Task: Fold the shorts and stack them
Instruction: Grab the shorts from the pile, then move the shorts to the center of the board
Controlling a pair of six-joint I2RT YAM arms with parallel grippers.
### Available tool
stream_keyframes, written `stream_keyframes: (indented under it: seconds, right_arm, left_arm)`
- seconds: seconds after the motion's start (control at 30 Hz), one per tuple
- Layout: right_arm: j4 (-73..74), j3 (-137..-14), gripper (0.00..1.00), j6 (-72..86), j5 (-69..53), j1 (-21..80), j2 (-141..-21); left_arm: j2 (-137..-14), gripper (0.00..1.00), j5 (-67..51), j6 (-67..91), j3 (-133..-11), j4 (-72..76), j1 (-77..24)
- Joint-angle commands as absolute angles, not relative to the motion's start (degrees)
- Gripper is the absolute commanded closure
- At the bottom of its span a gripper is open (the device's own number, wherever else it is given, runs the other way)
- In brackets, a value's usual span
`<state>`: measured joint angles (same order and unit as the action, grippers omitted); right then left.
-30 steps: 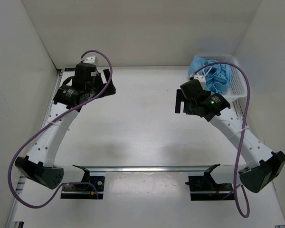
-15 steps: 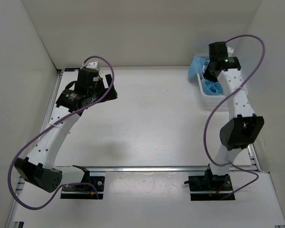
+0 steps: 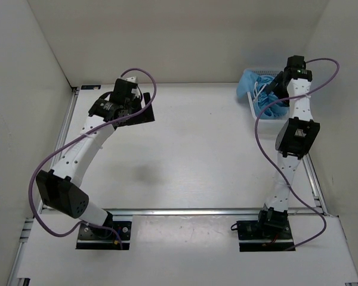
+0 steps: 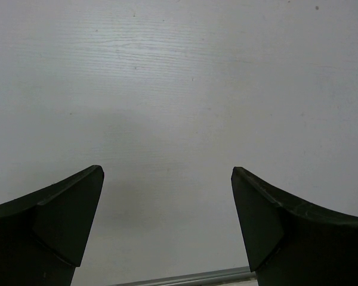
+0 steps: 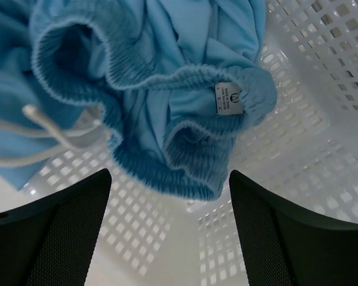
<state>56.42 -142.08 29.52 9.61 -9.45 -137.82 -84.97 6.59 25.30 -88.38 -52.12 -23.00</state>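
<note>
The right gripper (image 5: 167, 179) hangs spread above the shorts (image 5: 155, 71), which lie crumpled in the basket (image 5: 322, 107). The left gripper (image 4: 166, 173) is spread over the table (image 4: 179, 71)

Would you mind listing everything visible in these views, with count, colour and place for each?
shorts: one pair, light blue, bunched in the basket at the table's far right corner
drawstring: one, white, trailing from the shorts' waistband
label: one, white, sewn inside the waistband
basket: one, white plastic mesh, far right corner
table: one, white, bare in the middle
walls: white, around the table
cables: two, purple, one looping along each arm
left gripper: one, black, open over bare table, far left
right gripper: one, black, open above the shorts in the basket
</note>
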Motion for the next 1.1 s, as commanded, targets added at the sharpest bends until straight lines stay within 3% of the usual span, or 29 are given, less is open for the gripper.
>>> stream_keyframes:
  seconds: [0.0, 0.07, 0.17, 0.27, 0.3, 0.33, 0.4, 0.43, 0.63, 0.83, 0.93, 1.07]
  right_arm:
    - [55.20, -145.55, 0.16, 29.97, 4.58, -10.98, -140.96]
    - [54.58, -145.55, 0.16, 29.97, 4.57, -10.99, -142.47]
    - [53.53, -145.55, 0.27, 30.58, 3.00, -10.99, -144.93]
    - [52.66, -144.76, 0.48, 31.11, 2.99, -10.99, -145.55]
    - [52.65, -144.76, 0.70, 31.11, 2.99, -10.99, -145.55]
    - [52.65, -144.76, 0.81, 31.64, 2.99, -10.99, -144.76]
    - [52.12, -144.23, 0.97, 32.17, 3.69, -10.99, -141.61]
    - [52.12, -144.23, 1.00, 32.78, 4.65, -10.99, -140.03]
    - [47.47, -148.86, 1.00, 31.21, 1.15, -9.41, -124.03]
    - [41.41, -147.15, 1.00, 28.83, -12.18, -4.58, -106.30]
    - [38.41, -145.46, 1.00, 25.93, -17.13, 1.91, -100.40]
    - [37.10, -141.96, 1.00, 19.87, -15.56, 19.89, -95.12]
  left_arm:
    - [-85.94, 0.00, 6.59, 24.52, -91.93, -52.38, -23.20]
    - [-87.09, 0.00, 6.59, 24.52, -93.07, -52.38, -23.20]
    - [-89.20, 0.00, 5.98, 24.52, -93.69, -52.38, -23.20]
    - [-91.05, 0.00, 5.98, 24.52, -94.74, -52.91, -23.20]
    - [-91.05, 0.00, 5.45, 24.52, -94.75, -53.52, -23.20]
    - [-91.05, 0.00, 5.45, 24.52, -95.36, -53.53, -23.20]
    - [-91.05, 0.00, 5.45, 24.52, -95.36, -53.53, -23.20]
    - [-91.05, 0.00, 5.45, 24.52, -95.36, -53.53, -23.20]
    - [-89.83, 0.00, 5.45, 25.14, -95.89, -54.14, -23.20]
    - [-87.01, 0.00, 8.26, 28.03, -95.27, -58.43, -20.93]
    - [-84.56, 0.00, 6.78, 30.06, -95.27, -60.37, -15.94]
    - [-81.04, 0.00, 0.54, 30.06, -95.88, -60.91, -9.60]
